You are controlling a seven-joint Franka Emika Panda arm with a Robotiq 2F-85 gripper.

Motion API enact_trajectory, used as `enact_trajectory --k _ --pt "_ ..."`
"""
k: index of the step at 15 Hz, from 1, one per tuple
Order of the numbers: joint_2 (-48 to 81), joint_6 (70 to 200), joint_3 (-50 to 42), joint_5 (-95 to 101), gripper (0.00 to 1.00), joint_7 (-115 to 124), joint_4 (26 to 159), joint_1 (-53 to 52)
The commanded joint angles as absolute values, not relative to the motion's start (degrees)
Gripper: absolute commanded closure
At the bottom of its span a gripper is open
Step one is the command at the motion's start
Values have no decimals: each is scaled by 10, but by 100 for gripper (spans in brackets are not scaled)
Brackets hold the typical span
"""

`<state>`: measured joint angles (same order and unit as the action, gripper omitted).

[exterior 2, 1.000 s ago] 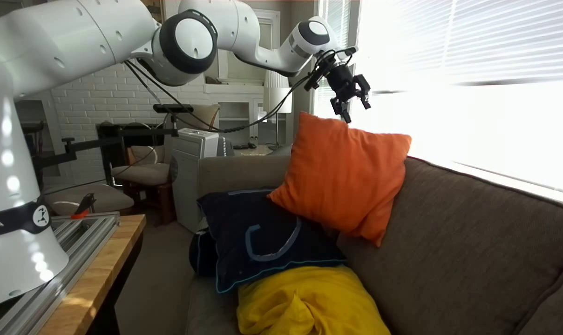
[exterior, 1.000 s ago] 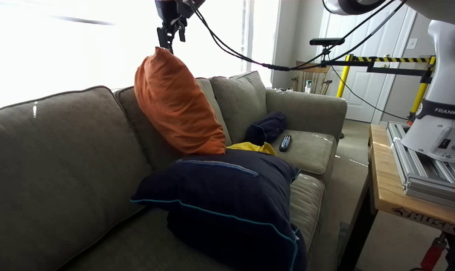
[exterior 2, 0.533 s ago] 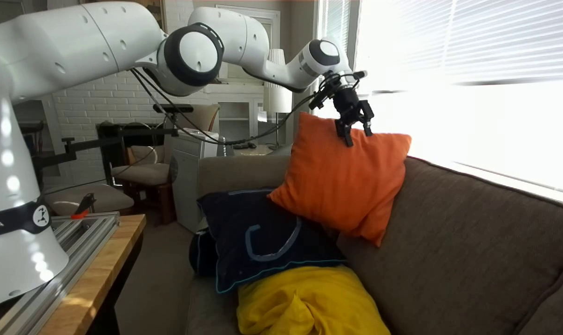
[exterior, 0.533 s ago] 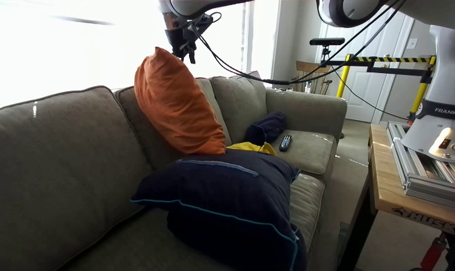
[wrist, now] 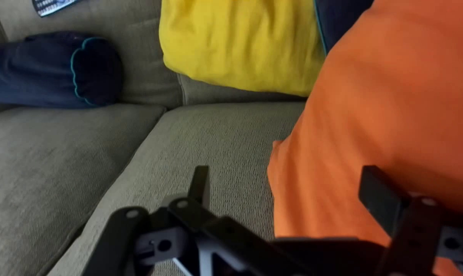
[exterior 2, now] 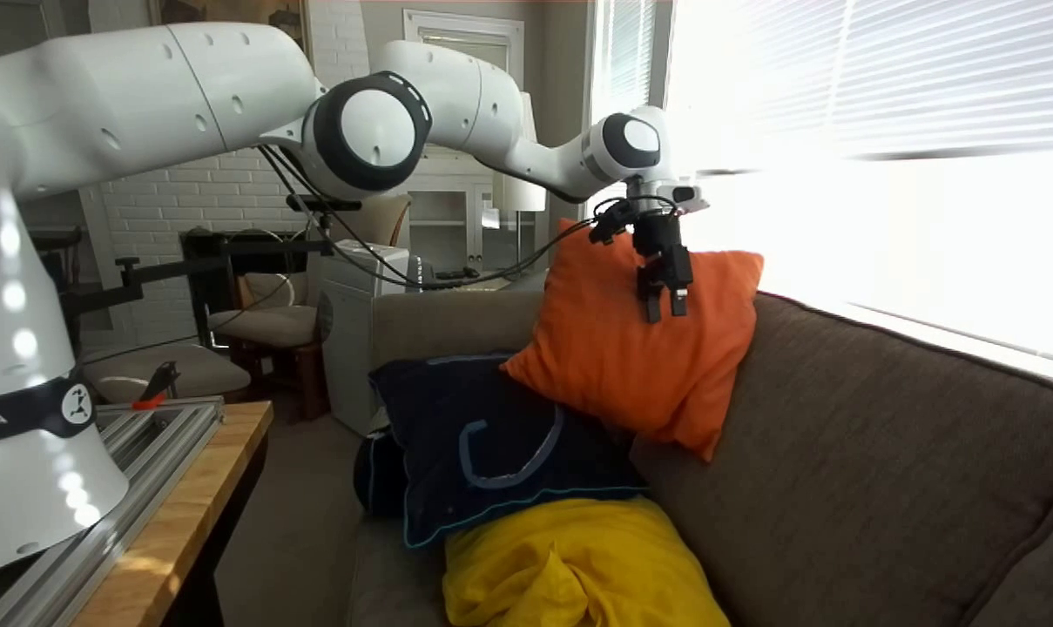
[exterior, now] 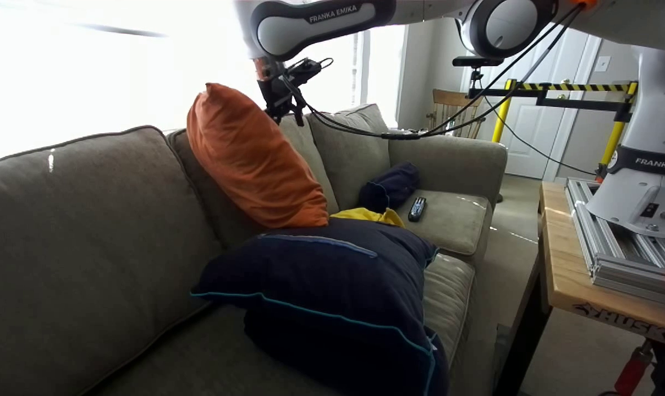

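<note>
My gripper [wrist: 285,168] is open, its two black fingers well apart, with nothing held. A large orange pillow [wrist: 388,115] fills the right of the wrist view; its edge lies between the fingers and the right finger is against or very near its face. In both exterior views the gripper [exterior: 288,118] [exterior 2: 665,306] points down beside the upper part of the orange pillow [exterior: 255,165] [exterior 2: 613,366], which leans on the couch back. A navy pillow [exterior 2: 509,444] with light blue trim and a yellow pillow [exterior 2: 578,566] lie below it on the seat.
The grey-green couch [exterior: 62,247] has high back cushions. A navy bolster [exterior: 390,187] and a black remote [exterior: 417,209] lie toward its far arm. Cables [exterior: 401,136] hang from the arm. A wooden workbench [exterior: 563,264] carries the robot base. A bright window [exterior 2: 883,226] is behind the couch.
My gripper has come down from above the orange pillow to beside its upper part, turning more upright. The pillow's top has tipped slightly back toward the couch back. The other pillows have not moved.
</note>
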<state>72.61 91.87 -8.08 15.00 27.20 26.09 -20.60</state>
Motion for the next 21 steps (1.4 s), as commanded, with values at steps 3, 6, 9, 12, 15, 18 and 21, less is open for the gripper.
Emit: enact_trajectory --k 3,6,9,12,15,18,21 --pt "770 924 -72 106 0 369 240 -180" --pt "793 953 -60 88 0 398 235 -168" --pt "783 932 -76 108 0 372 243 -177" --pt "772 940 -76 108 0 373 258 -179" --pt "766 923 -99 142 0 332 258 -205" --pt "771 940 -111 166 0 252 257 -217" --pt "776 977 -116 182 0 197 257 -221"
